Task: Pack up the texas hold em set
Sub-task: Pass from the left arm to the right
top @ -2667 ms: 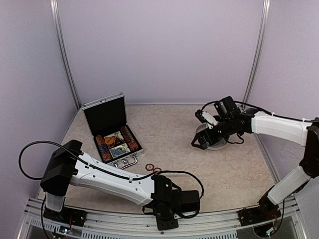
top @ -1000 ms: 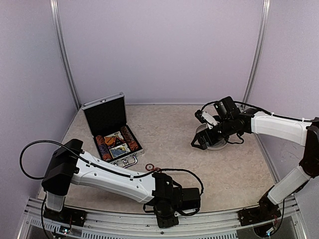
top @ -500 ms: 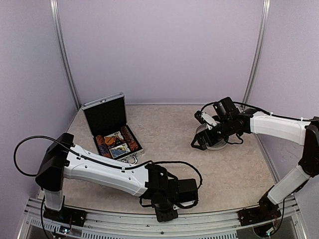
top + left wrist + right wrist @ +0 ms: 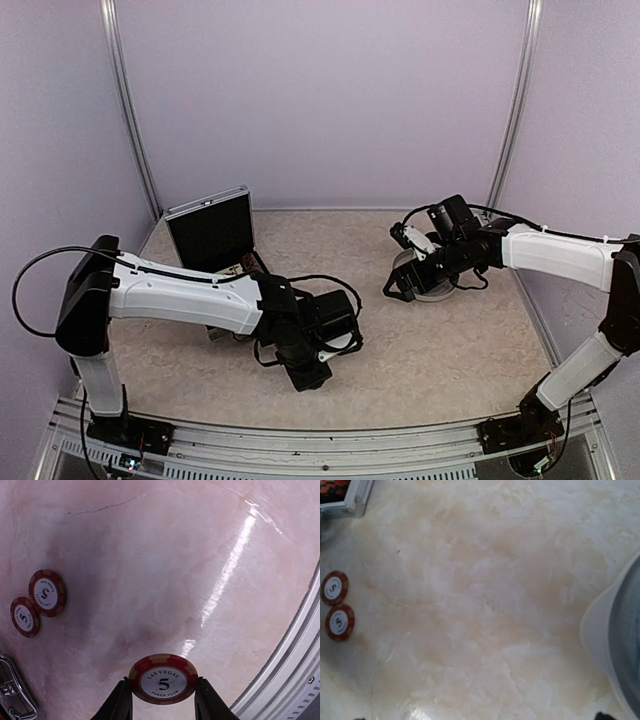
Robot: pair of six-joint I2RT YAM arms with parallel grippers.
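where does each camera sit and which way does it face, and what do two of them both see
Top external: above and behind the bases, facing down over the table; left arm and right arm show.
Left wrist: on the left arm, facing down at the table; left gripper shut on a poker chip.
Right wrist: on the right arm, facing down beside the saucer; almost no robot shows.
Shared: both wrist views see the two loose chips and a briefcase corner.

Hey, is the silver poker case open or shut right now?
Open. In the top view the briefcase lid stands raised, black lining facing forward; the left arm hides most of its tray.
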